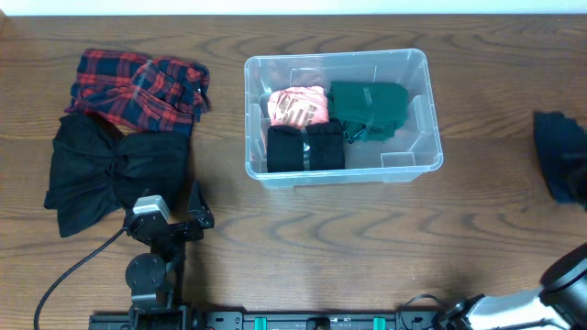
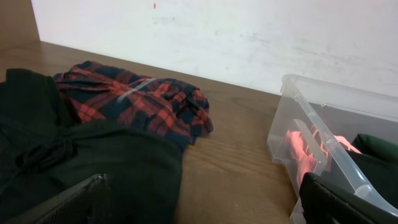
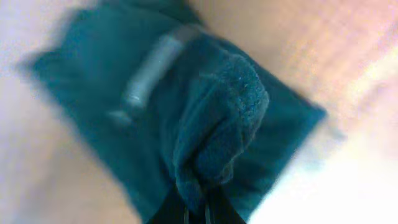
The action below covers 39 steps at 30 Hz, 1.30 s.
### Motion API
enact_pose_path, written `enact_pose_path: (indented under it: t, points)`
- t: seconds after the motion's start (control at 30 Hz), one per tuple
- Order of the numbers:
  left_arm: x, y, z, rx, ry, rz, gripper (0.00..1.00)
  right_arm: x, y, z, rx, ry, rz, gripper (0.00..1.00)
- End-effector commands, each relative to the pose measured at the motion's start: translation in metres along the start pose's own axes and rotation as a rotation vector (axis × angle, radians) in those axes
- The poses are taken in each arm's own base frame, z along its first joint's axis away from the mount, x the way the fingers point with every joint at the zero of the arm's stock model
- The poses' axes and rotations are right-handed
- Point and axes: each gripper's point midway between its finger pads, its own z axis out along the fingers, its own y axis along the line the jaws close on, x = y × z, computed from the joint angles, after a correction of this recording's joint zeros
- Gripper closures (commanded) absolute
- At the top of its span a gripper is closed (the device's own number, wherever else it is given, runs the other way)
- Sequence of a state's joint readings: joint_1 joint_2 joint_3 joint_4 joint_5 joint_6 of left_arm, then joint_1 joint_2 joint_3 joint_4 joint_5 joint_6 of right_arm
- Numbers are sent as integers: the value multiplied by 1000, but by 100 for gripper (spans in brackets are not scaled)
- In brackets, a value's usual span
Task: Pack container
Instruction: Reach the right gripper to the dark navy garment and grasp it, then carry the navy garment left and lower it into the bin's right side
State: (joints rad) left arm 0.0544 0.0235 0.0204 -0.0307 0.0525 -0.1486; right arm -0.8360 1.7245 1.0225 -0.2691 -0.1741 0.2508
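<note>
The clear plastic container (image 1: 417, 73) stands at the table's middle and also shows in the left wrist view (image 2: 323, 134). It holds a pink garment (image 1: 298, 107), a dark green garment (image 1: 369, 108) and a black garment (image 1: 304, 148). My left gripper (image 1: 196, 218) is open and empty, raised beside a black garment (image 1: 105, 174) on the table; in its wrist view (image 2: 199, 208) the fingers frame bare wood. My right gripper (image 3: 198, 210) is shut on a dark blue garment (image 3: 205, 118), which shows at the right edge of the overhead view (image 1: 559, 156). The view is blurred.
A red plaid garment (image 1: 138, 87) lies at the back left, touching the black garment; it also shows in the left wrist view (image 2: 134, 102). A white wall runs along the table's far edge. The arm bases sit at the front edge.
</note>
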Motion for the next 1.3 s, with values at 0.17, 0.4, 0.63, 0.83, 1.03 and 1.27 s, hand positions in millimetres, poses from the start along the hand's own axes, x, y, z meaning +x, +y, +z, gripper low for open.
enact_pose_path:
  t: [0.17,0.4,0.63,0.83,1.03,1.27]
  points:
    - [16,5,1,-16,51,18,2,-45,118,-103,-301,-221,-122,99]
    - [16,5,1,-16,51,18,2,-25,194,-186,-640,-256,-268,99]
    - [16,5,1,-16,50,18,2,10,262,-285,-1045,-323,-499,99]
    - [16,5,1,-16,50,18,2,58,299,-343,-1311,-306,-693,99]
    - [16,5,1,-16,50,18,2,115,314,-357,-1453,-147,-806,99]
    - [16,5,1,-16,51,18,2,177,309,-350,-1476,64,-903,99]
